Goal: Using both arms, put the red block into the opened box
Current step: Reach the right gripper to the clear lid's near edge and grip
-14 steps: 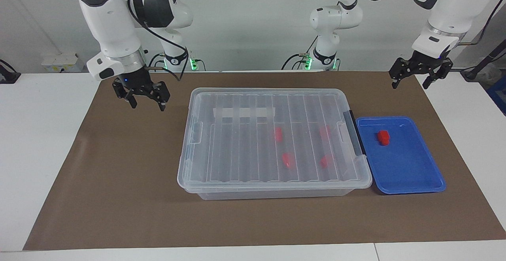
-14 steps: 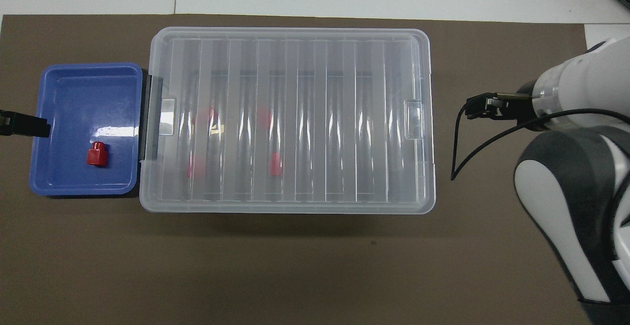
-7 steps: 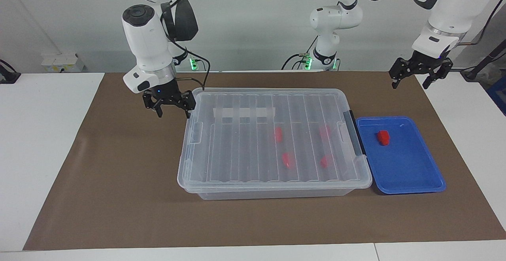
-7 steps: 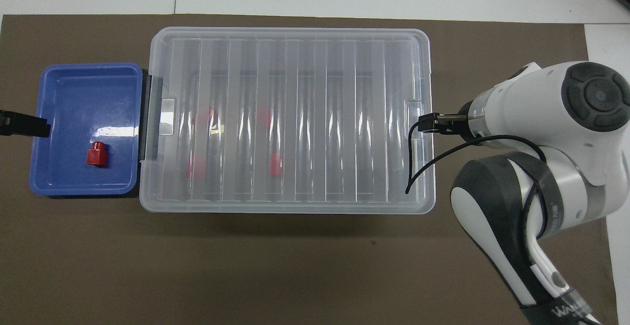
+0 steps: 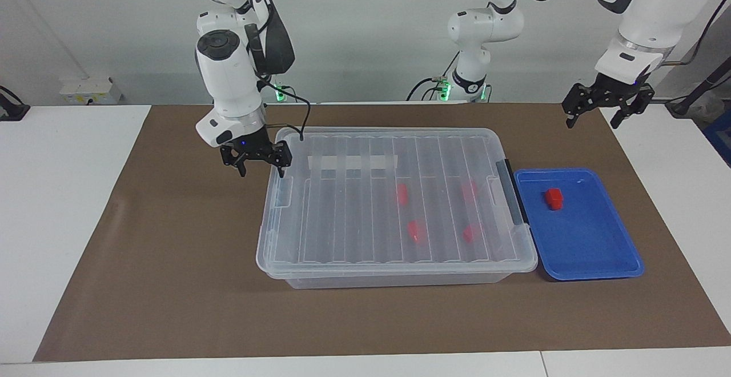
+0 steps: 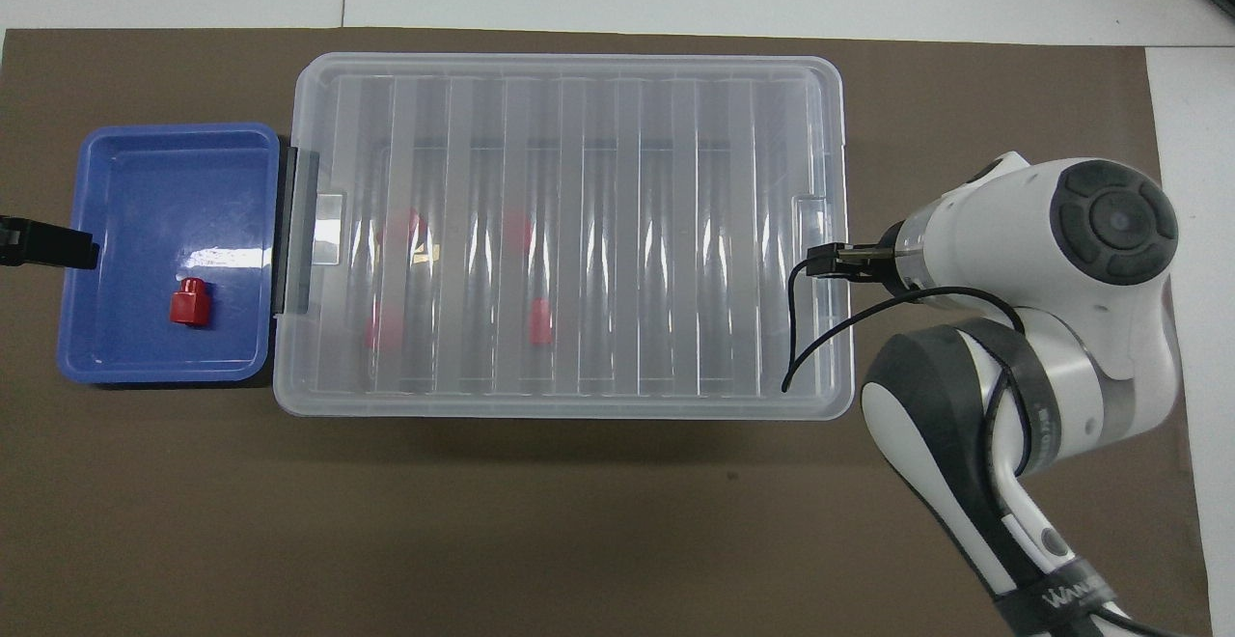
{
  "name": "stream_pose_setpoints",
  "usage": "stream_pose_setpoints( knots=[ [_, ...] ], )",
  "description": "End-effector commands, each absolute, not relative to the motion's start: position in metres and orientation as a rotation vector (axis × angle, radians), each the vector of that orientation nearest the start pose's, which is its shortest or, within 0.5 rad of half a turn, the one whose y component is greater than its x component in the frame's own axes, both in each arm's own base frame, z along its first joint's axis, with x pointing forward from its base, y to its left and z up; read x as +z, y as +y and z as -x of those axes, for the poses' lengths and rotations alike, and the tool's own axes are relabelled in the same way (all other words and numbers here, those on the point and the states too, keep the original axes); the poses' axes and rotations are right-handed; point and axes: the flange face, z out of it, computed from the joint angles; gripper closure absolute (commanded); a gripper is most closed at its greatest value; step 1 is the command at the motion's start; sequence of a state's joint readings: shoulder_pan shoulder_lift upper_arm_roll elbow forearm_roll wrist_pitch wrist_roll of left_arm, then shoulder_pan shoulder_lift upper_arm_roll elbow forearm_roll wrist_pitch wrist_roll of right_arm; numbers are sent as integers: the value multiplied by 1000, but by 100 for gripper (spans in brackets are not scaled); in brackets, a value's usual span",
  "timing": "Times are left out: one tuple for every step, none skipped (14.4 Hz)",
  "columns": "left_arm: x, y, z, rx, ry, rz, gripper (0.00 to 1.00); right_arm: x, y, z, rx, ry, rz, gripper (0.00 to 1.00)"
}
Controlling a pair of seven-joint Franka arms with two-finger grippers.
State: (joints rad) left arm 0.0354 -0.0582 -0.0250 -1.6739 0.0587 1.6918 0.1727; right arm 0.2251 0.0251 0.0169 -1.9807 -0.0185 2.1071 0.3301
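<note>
One red block [image 5: 553,199] [image 6: 189,302] sits in the blue tray [image 5: 588,245] [image 6: 164,183]. The clear box [image 5: 342,217] [image 6: 675,232] lies mid-mat with its ribbed lid on. Through the lid I see several more red blocks [image 5: 402,194] [image 6: 540,320]. My right gripper [image 5: 261,172] is open and hangs just above the box's end rim, at the right arm's end of the table, holding nothing. In the overhead view it shows in front of the wrist. My left gripper [image 5: 594,119] [image 6: 43,243] is open and waits in the air over the tray's outer edge.
The blue tray stands against the box's black handle [image 5: 512,191] at the left arm's end. A brown mat [image 5: 171,285] covers the table under both. The right arm's black cable [image 6: 801,347] droops over the lid's corner.
The right arm has swung in from the mat's right-arm end to the box's end rim and dropped lower. The left arm, box, tray and blocks have not moved.
</note>
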Motion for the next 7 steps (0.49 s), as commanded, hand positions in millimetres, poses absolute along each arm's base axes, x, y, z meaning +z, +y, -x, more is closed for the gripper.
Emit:
stream_pose_setpoints(
  knots=[
    [621, 12, -541, -99, 238, 3060, 0, 466, 133, -545, -181, 138, 3105, 0],
    [620, 12, -541, -97, 238, 3060, 0, 466, 132, -544, -177, 141, 3106, 0],
    [620, 13, -541, -97, 235, 3061, 0, 464, 131, -543, -163, 146, 3109, 0],
    [621, 12, -541, -99, 238, 3060, 0, 462, 125, -543, -154, 158, 3111, 0],
    [620, 12, -541, -97, 238, 3060, 0, 462, 117, -544, -152, 174, 3112, 0],
    [620, 12, -541, -97, 238, 3060, 0, 462, 113, -545, -153, 146, 3115, 0],
    [620, 12, -541, -97, 238, 3060, 0, 461, 106, -546, -151, 125, 3118, 0]
  ],
)
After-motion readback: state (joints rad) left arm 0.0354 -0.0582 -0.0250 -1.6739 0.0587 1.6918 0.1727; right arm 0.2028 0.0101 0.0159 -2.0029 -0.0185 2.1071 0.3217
